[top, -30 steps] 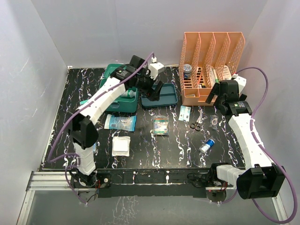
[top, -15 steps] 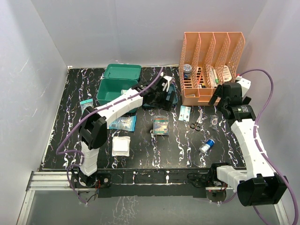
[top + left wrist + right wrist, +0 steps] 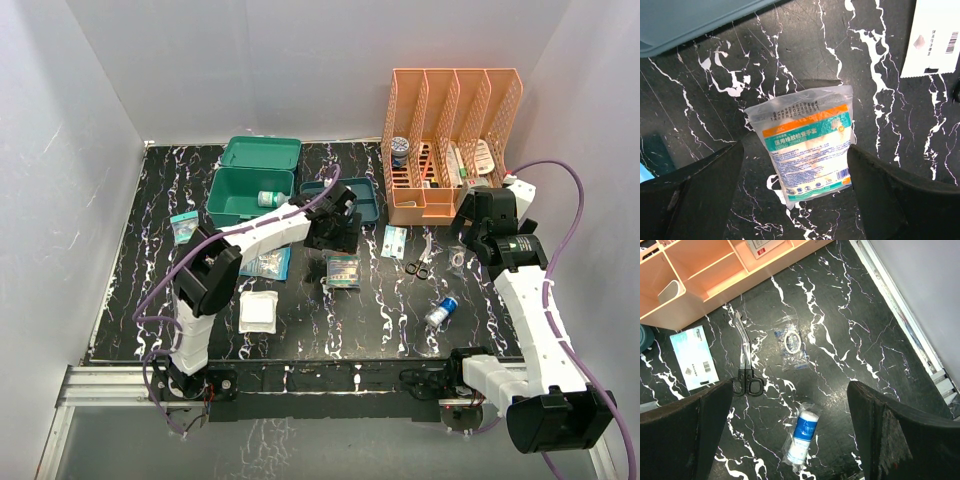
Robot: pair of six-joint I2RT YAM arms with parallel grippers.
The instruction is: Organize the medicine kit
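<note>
The medicine kit (image 3: 235,192) is a teal box standing open at the back left, with its lid (image 3: 262,152) tipped back and a small bottle (image 3: 268,198) inside. My left gripper (image 3: 335,235) is open and empty. It hovers just above a clear packet (image 3: 343,268) with orange and teal print. In the left wrist view the packet (image 3: 807,142) lies flat between my open fingers (image 3: 695,195), around the gripper (image 3: 796,150). My right gripper (image 3: 480,225) is open and empty, raised beside the orange rack. Below it (image 3: 790,390) lies a bandage roll (image 3: 802,432).
A blue-teal tray (image 3: 362,200) sits behind the left gripper. An orange rack (image 3: 455,140) stands at the back right. On the table lie scissors (image 3: 420,262), a white packet (image 3: 394,240), a small ring bag (image 3: 457,262), the bandage roll (image 3: 441,310), a gauze pad (image 3: 260,311) and a blue packet (image 3: 262,262).
My left gripper has moved from beside the kit, past the tray, toward the front, and is now over the clear packet. My right gripper has shifted slightly to the right.
</note>
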